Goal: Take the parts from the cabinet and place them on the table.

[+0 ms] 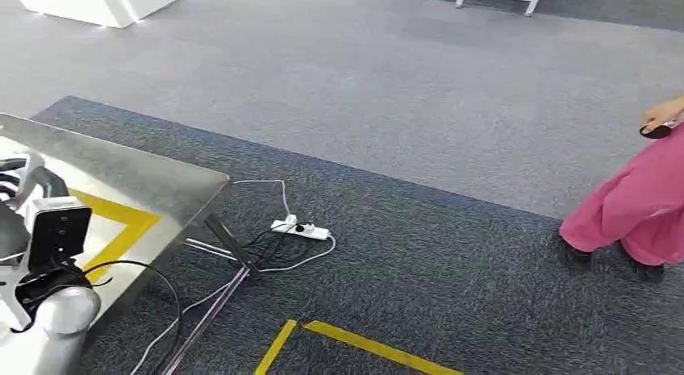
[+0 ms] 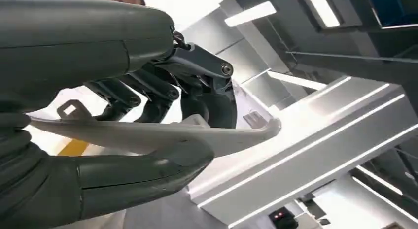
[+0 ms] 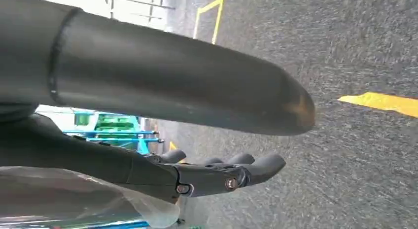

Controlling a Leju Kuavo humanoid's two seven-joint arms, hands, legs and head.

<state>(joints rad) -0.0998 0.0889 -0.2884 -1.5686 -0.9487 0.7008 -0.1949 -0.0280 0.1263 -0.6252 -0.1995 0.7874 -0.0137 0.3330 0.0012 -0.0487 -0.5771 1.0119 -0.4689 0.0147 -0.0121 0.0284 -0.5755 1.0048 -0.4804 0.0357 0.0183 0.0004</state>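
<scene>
In the left wrist view my left hand (image 2: pixel 162 86) grips a flat, pale grey part (image 2: pixel 148 135), thumb under it and dark fingers curled over its top. In the head view the same left hand (image 1: pixel 20 185) hangs over the steel table (image 1: pixel 137 177) at the far left, and a bit of the pale part (image 1: pixel 32 161) peeks out above it. My right hand (image 3: pixel 148 81) hangs over dark carpet with its fingers (image 3: pixel 217 172) stretched out straight and nothing in them.
The table bears yellow tape (image 1: pixel 121 218). A white power strip (image 1: pixel 300 228) with cables lies on the carpet by the table leg. A person in pink (image 1: pixel 637 206) stands at the right. Yellow floor tape (image 1: pixel 355 343) runs near the front. White furniture (image 1: pixel 97 0) stands far left.
</scene>
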